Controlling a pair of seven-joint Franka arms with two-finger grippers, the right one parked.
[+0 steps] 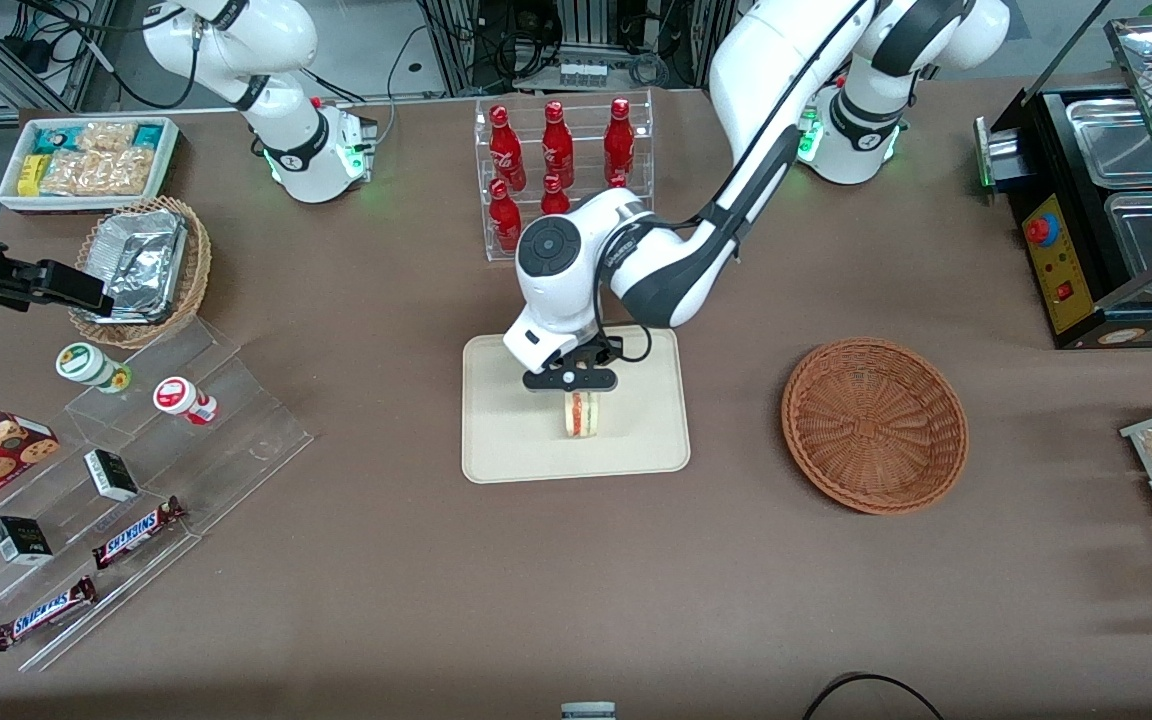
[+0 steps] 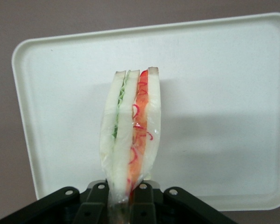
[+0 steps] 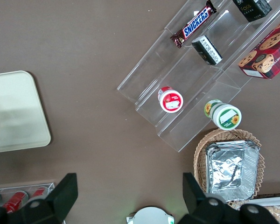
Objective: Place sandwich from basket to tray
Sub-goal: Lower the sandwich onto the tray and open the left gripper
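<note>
Sandwich: white bread wedge, green and red filling layers, clear wrap; held on edge over the middle of the tray, pinched in the gripper. Whether it touches the tray cannot be told. The wrist view shows the filling; the front view alone shows the basket, empty, toward the working arm's end of the tabletop.
</note>
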